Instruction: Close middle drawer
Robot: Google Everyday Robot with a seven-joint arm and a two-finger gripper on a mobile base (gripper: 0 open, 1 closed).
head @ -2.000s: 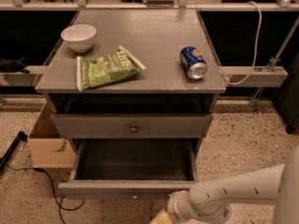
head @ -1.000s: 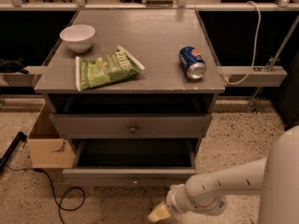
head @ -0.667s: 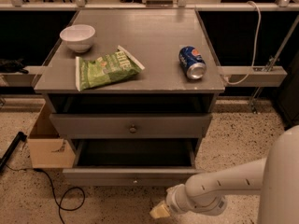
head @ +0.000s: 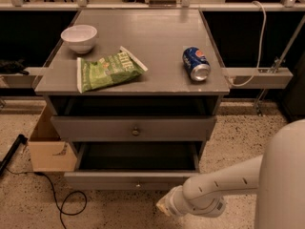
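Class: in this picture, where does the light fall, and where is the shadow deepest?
Camera view: the tabletop is brightly lit; the open inside of the middle drawer lies in deep shadow; the gripper, low before that drawer's front, is dimly lit.

Gripper (head: pixel 163 207) just before middle drawer (head: pixel 105 180) front, rt side

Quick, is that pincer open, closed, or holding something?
Pincer: low, in front of the pulled-out middle drawer; open or closed cannot be told.
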